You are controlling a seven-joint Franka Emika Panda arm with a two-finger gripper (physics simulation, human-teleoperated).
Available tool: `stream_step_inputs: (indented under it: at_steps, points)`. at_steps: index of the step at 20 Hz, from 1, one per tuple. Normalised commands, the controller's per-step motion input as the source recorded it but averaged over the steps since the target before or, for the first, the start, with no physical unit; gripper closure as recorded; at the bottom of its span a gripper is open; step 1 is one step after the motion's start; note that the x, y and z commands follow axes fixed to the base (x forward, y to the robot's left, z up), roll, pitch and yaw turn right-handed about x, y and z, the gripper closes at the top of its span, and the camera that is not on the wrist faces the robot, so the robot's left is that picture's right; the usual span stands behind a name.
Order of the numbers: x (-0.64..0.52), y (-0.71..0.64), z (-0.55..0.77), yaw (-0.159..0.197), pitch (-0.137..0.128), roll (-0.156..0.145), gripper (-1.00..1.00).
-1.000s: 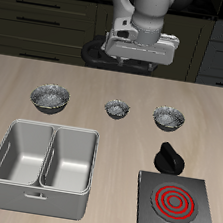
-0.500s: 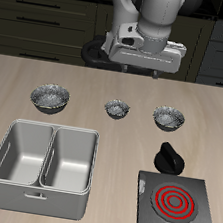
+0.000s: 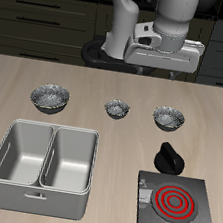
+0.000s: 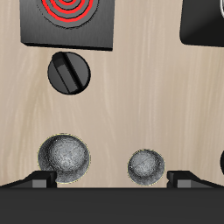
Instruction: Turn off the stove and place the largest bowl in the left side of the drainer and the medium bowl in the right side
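The stove (image 3: 177, 205) lies near the table's front edge, its burner (image 3: 174, 202) glowing red, with the black knob (image 3: 167, 158) just behind it. Three speckled metal bowls stand in a row farther back: the largest bowl (image 3: 50, 97), a tiny one (image 3: 117, 108) and the medium bowl (image 3: 168, 117). In front of the largest bowl is the drainer (image 3: 0, 155), both compartments empty. My gripper (image 3: 159, 62) hangs high above the back of the table, open and holding nothing. In the wrist view its fingers (image 4: 39, 178) frame the medium bowl (image 4: 64, 156) and the tiny bowl (image 4: 145, 164), with the knob (image 4: 68, 72) and stove (image 4: 70, 35) beyond.
Dark cabinets line the wall behind the table. In the wrist view a dark shape (image 4: 206, 22) shows at the frame's edge; I cannot tell what it is.
The arm has swung sideways at the back of the table, toward the side where the medium bowl and stove are. Nothing on the table has moved.
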Motion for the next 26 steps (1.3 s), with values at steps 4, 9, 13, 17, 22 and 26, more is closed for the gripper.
stream_step_inputs:
  at_steps: [4, 9, 13, 17, 22, 26]
  points:
    - [0.21, 0.30, 0.04, 0.034, -0.053, 0.056, -1.00]
    - [0.36, 0.26, 0.04, 0.022, -0.014, 0.020, -1.00]
    - [0.34, 0.23, -0.01, 0.018, -0.030, -0.016, -1.00]
    - [0.21, 0.17, -0.04, 0.040, -0.041, 0.007, -1.00]
    - [0.24, 0.24, -0.05, 0.019, -0.006, 0.023, -1.00]
    - [0.14, 0.05, 0.00, 0.000, -0.025, 0.012, -1.00]
